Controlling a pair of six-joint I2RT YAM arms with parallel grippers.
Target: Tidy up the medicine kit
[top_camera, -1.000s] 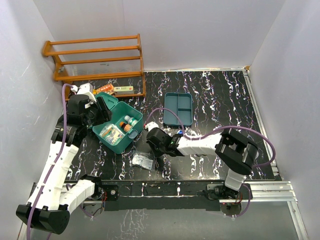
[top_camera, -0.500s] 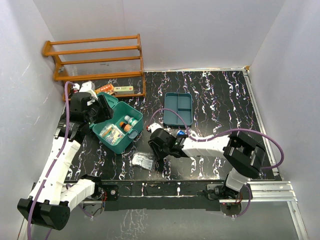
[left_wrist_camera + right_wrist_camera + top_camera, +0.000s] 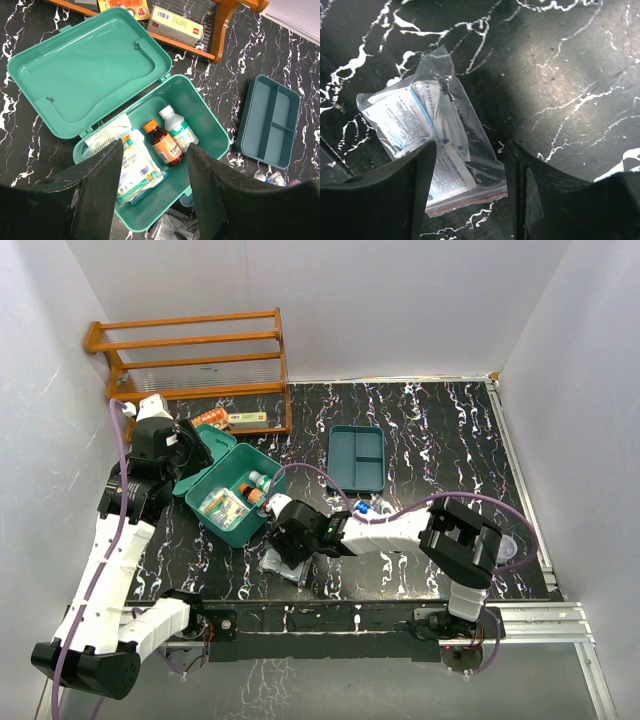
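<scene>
The right gripper (image 3: pixel 470 152), jaws spread and empty, ought to straddle the middle of the crinkled clear plastic zip bag (image 3: pixel 431 137) and press low before pinching.

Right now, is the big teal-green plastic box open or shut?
Open. On the teal-green plastic medicine kit, the hinged lid is swung right back, and an orange-capped brown bottle shows inside.
</scene>
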